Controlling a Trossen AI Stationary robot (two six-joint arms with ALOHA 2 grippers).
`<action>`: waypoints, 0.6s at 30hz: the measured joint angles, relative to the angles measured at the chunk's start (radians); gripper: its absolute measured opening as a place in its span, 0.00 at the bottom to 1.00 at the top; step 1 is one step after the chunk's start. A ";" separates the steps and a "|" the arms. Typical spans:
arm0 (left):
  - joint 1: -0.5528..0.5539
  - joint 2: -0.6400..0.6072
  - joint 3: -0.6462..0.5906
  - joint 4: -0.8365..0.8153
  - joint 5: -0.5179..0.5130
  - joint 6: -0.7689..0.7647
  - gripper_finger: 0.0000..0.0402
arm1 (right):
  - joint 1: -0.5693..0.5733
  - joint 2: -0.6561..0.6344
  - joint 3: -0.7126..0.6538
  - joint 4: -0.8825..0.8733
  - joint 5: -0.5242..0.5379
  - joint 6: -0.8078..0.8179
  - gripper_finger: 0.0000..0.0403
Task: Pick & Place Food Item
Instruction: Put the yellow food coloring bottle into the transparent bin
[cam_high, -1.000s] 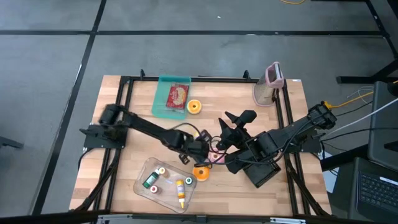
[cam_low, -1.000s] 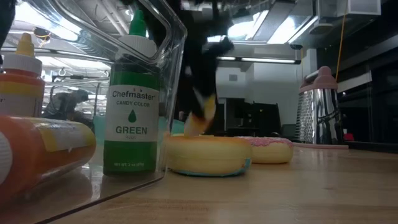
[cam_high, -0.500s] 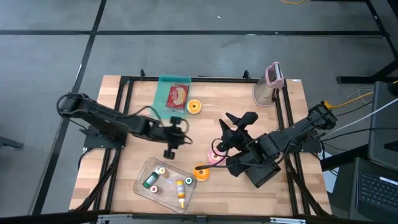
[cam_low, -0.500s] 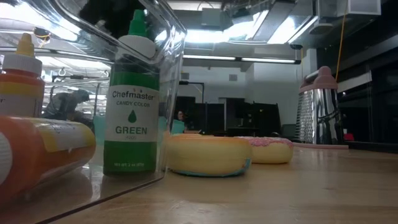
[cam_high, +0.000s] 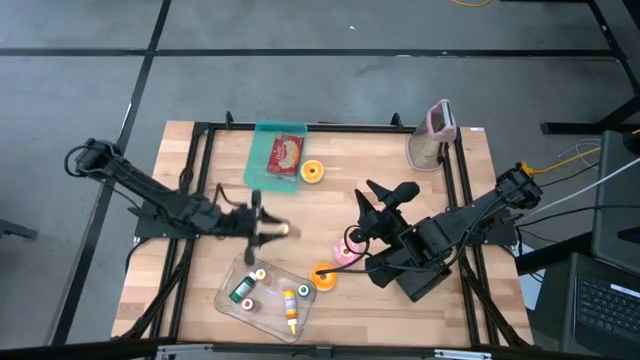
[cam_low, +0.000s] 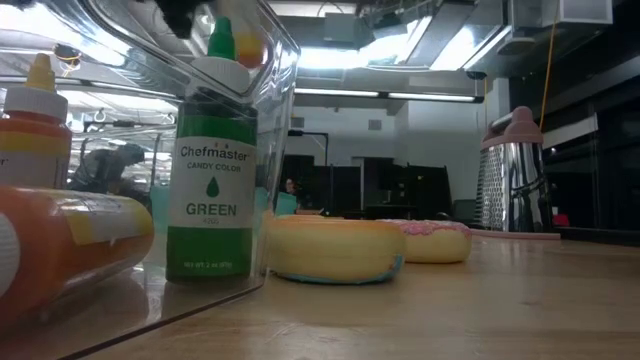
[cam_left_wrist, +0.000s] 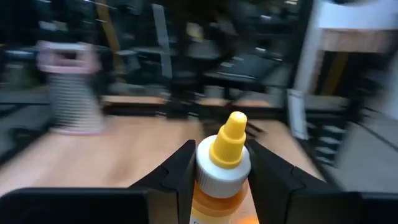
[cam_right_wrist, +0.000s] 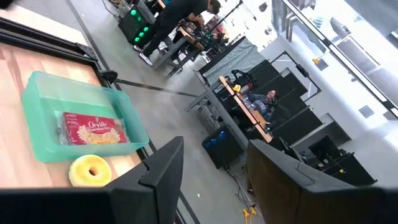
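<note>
High view: left claw (cam_high: 268, 230) is clamped on a small orange bottle with a white collar and yellow tip (cam_left_wrist: 226, 163), above the clear plastic tray (cam_high: 226, 290). Light wooden desk (cam_high: 350, 170), grey floor. Right claw (cam_high: 378, 192) hangs apart, empty.

The bottle (cam_left_wrist: 225, 174) is a small orange one with a white collar and a yellow nozzle cap. It is clamped between the two fingers of the left gripper (cam_high: 268, 228), raised off the wood above the left middle of the table, just above the clear tray (cam_high: 232, 276). It is held roughly upright, its cap pointing up.
</note>
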 joint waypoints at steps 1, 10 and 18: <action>-0.029 0.001 -0.002 -0.003 0.010 -0.005 0.28 | 0.000 0.000 0.000 0.000 0.000 0.000 0.43; -0.262 0.088 -0.002 -0.014 0.036 -0.063 0.28 | 0.000 0.000 0.000 -0.001 -0.023 0.002 0.43; -0.303 0.263 -0.002 0.051 0.056 -0.126 0.28 | 0.000 0.000 0.000 0.002 -0.023 0.005 0.43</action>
